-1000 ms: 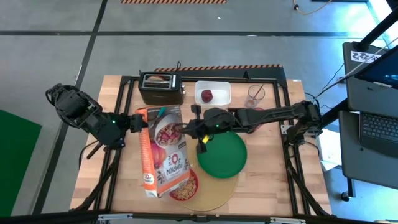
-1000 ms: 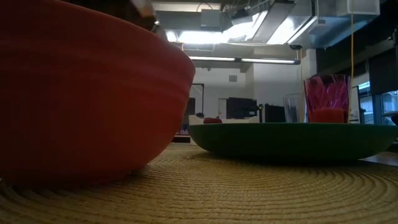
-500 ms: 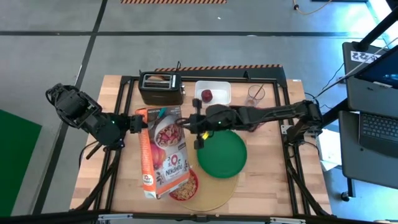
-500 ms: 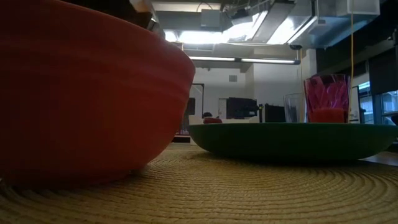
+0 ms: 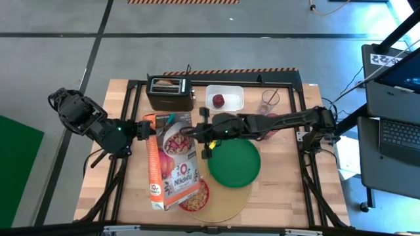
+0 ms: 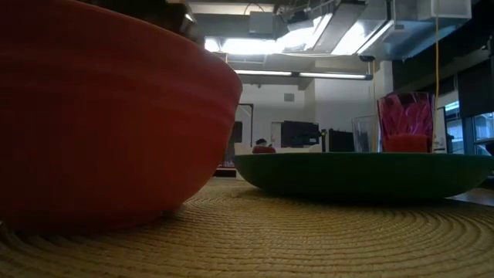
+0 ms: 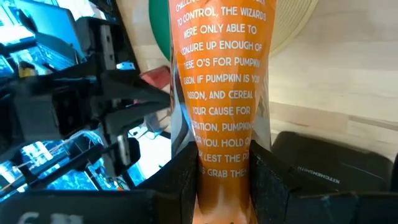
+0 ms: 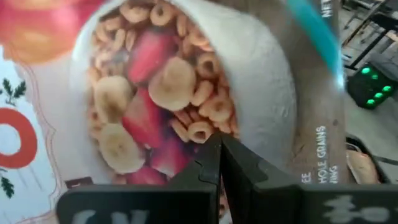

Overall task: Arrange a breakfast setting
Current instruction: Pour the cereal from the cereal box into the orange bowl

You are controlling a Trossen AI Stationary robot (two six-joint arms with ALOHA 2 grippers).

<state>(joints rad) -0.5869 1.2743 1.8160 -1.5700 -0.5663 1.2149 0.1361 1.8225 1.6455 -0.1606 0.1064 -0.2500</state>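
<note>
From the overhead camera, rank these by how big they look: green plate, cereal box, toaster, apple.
1. Cereal box, held by the left gripper; it is lifted toward the camera, so its lead may be overstated.
2. Green plate, looking about half the box in area.
3. Toaster.
4. Apple, clearly smallest.

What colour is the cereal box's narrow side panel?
Orange with white lettering; the cereal box shows it best in the left wrist view.

Lab: taped concrete floor [image 5: 79, 46], laptop [image 5: 400, 134], ceiling ducts [image 6: 324, 23].
</note>
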